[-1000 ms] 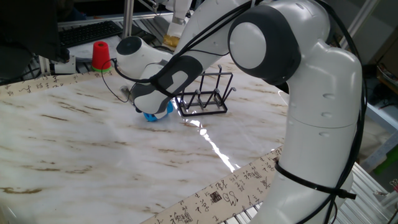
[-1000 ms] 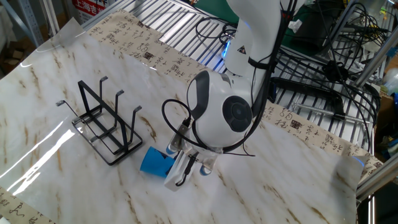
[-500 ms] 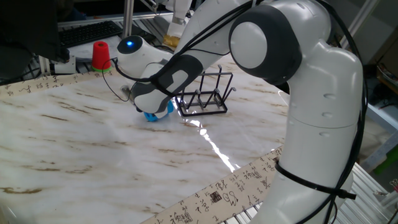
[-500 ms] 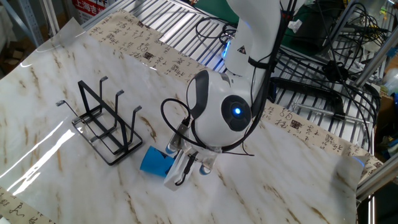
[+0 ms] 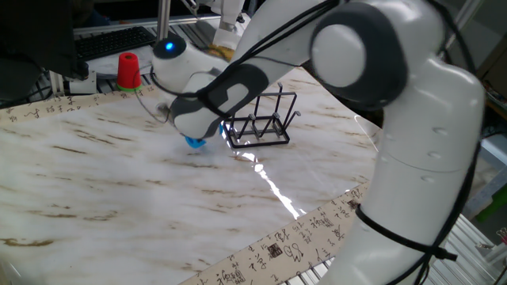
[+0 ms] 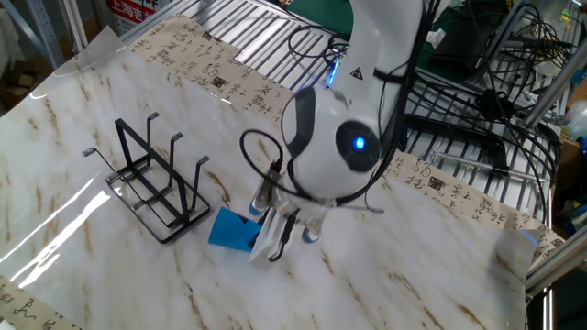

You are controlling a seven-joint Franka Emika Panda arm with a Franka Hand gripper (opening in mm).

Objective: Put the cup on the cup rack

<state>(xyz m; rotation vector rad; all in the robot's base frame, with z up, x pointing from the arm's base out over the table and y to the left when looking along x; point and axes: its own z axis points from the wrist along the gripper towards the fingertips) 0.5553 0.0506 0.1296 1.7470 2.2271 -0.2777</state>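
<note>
The blue cup (image 6: 229, 229) lies on its side just off the marble table, a short way right of the black wire cup rack (image 6: 154, 188). My gripper (image 6: 268, 244) is shut on the cup's base end, and its white fingers (image 6: 275, 236) reach down from the round wrist. In the one fixed view only a sliver of the cup (image 5: 194, 143) shows under the gripper hand, just left of the rack (image 5: 261, 123). The rack's prongs hold nothing.
A red cup (image 5: 127, 70) stands at the far edge of the table beside a keyboard. The arm's big white body fills the right of that view. A patterned cloth strip (image 6: 229, 82) and a metal grille with cables border the table.
The gripper and wrist have risen a little, and the blue cup has come up with them and shifted slightly. The rack has not moved.
</note>
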